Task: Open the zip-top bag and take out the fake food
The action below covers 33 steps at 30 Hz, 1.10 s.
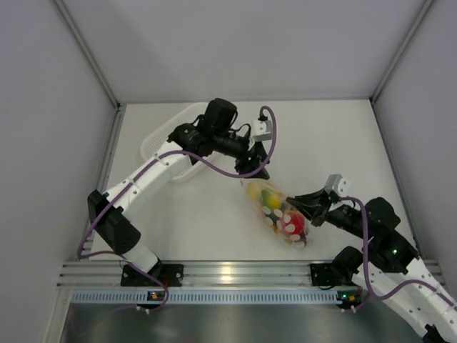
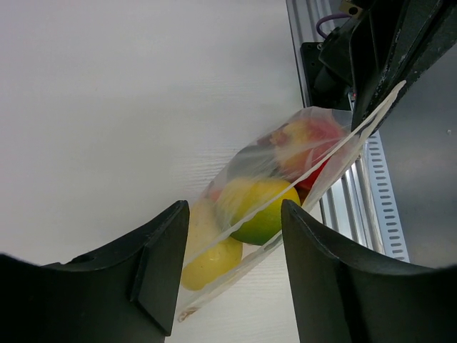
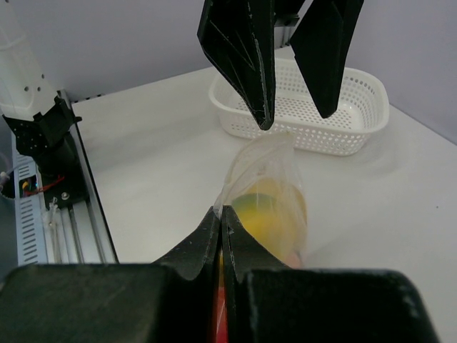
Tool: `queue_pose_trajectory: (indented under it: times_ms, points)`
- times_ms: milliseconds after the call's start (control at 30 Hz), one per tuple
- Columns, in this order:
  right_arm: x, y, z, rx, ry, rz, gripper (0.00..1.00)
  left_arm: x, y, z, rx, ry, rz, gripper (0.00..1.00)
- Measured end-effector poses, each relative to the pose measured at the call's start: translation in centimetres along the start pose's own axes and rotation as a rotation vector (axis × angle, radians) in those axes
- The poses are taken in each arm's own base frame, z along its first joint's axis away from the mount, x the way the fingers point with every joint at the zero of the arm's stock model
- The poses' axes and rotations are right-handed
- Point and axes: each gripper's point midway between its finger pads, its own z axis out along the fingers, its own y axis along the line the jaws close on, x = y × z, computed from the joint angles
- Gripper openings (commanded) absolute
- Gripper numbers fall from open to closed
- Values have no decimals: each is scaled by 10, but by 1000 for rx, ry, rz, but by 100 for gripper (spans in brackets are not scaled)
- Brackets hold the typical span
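— While the right gripper [image 3: 221, 213] is pinched tight on one end of the bag [image 1: 278, 213], where is the left gripper [image 1: 253, 163]?
— Partly open, holding nothing, just above the other end. The bag rests on the table [image 1: 200, 229], slanting from one gripper to the other, fruit [image 1: 291, 224] inside. The left looks best placed to drop and close.

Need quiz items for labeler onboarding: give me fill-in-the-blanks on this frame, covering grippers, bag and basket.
1. The right gripper is ___ on the edge of the zip-top bag.
2. The left gripper hangs over the bag with its jaws ___.
3. The fake food lies ___ the bag.
4. The white basket sits on the ___ arm's side of the table.

Missing words: shut; open; inside; left
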Motion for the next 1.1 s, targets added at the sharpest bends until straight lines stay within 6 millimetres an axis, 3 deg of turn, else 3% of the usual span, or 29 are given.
queue_pose_trajectory:
  times_ms: [500, 567, 700, 767, 933, 1100]
  points:
    - [-4, 2, -3, -7, -19, -7, 0, 30, -3, 22, 113, 26, -65, 54]
    - [-4, 2, -3, -7, -18, -7, 0, 35, -4, 24, 131, 28, -77, 44]
    - [-4, 1, -3, -1, -19, -7, 0, 43, -6, 26, 140, 39, -95, 6]
    - [-4, 1, -3, 4, -19, -7, 0, 45, -6, 26, 142, 43, -97, 0]
    - [-4, -4, -3, 31, -18, -6, 0, 50, -3, 26, 112, 62, -114, 0]
    - [-2, -22, -1, 124, -9, -1, 0, 46, 6, 15, -14, 90, -154, 0]
